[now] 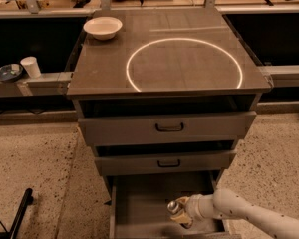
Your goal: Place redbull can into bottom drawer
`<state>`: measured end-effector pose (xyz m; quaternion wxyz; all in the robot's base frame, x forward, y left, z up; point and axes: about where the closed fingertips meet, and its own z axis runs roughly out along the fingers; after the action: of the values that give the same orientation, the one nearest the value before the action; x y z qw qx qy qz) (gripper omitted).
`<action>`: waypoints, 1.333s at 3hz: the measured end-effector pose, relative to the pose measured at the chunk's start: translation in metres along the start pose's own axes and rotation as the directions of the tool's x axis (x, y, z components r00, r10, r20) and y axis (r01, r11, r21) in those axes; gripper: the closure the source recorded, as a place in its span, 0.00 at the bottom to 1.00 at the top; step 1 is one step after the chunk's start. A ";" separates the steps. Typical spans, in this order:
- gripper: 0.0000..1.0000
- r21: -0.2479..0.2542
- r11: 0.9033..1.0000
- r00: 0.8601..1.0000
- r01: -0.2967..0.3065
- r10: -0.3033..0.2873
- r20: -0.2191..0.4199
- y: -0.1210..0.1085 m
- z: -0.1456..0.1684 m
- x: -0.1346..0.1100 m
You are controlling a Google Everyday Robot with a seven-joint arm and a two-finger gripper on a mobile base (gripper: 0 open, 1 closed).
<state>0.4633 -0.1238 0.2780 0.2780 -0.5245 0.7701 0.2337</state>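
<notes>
The bottom drawer is pulled out at the foot of the cabinet, its flat grey floor showing. My gripper reaches in from the lower right on a white arm and sits over the right half of the drawer's floor. It is shut on the redbull can, whose shiny silver top shows at the gripper's left end. I cannot tell whether the can touches the floor.
Two upper drawers with black handles are slightly open above. A white bowl sits on the cabinet top near a bright ring of light. A white paper cup and a dark dish stand on a ledge at left. A black bar lies on the floor.
</notes>
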 end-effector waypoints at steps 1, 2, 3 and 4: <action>1.00 0.035 0.999 0.998 0.028 -0.030 0.056 -0.011 0.031 0.002; 0.81 0.016 0.999 0.997 0.038 -0.039 0.070 -0.019 0.069 0.015; 0.59 -0.002 0.998 0.997 0.063 -0.063 0.035 -0.020 0.091 0.025; 0.35 -0.007 0.998 0.997 0.067 -0.067 0.031 -0.019 0.094 0.024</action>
<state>0.4910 -0.0858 0.1914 0.2955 -0.5475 0.7466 0.2355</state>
